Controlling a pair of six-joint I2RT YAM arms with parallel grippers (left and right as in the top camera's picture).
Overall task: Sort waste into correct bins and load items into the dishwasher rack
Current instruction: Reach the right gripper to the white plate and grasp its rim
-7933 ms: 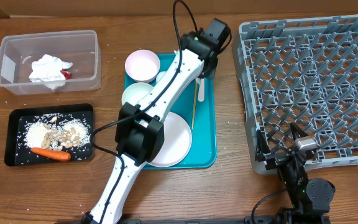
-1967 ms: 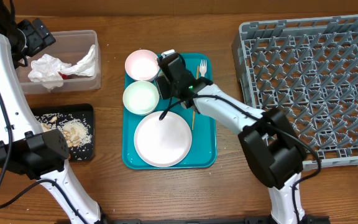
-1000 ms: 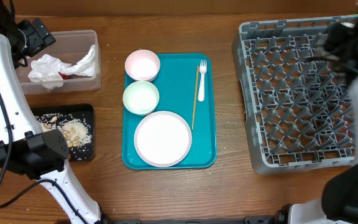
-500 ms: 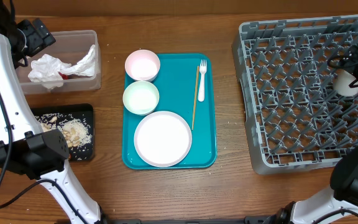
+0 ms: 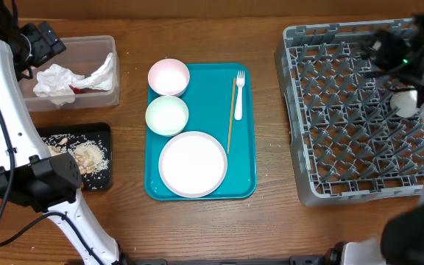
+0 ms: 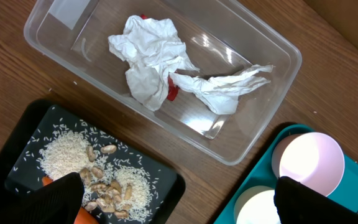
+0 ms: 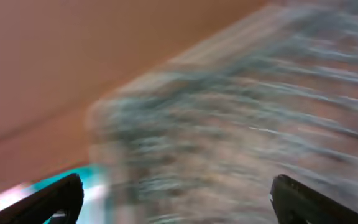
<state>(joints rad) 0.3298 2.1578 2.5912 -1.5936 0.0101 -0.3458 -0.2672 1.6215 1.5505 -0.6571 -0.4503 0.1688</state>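
The grey dishwasher rack [image 5: 344, 110] fills the right of the table, and a small white cup [image 5: 405, 101] rests among its pegs near the right side. My right gripper [image 5: 383, 50] hovers above the rack's back part, up and left of the cup. It is open and empty, and its wrist view shows the blurred rack [image 7: 241, 124], brown table and a bit of the teal tray. My left gripper [image 6: 179, 208] hangs open over the clear tub [image 6: 272, 43] holding white napkins [image 6: 151, 59] and a red wrapper [image 6: 171, 93]. Beside it, the black tray [image 5: 20, 140] holds scraps [image 6: 104, 186] and a carrot [image 6: 83, 216].
A teal serving tray [image 5: 241, 169] in the middle carries two pale bowls [image 5: 168, 76] [image 5: 167, 115], a white plate [image 5: 193, 164], a white fork [image 5: 238, 96] and a thin wooden stick [image 5: 230, 118]. Bare wooden table lies between this tray and the rack.
My right gripper has opened, left the cup in the rack and swung up and left, away from it. The left arm has moved up and over the tub, and its gripper has opened.
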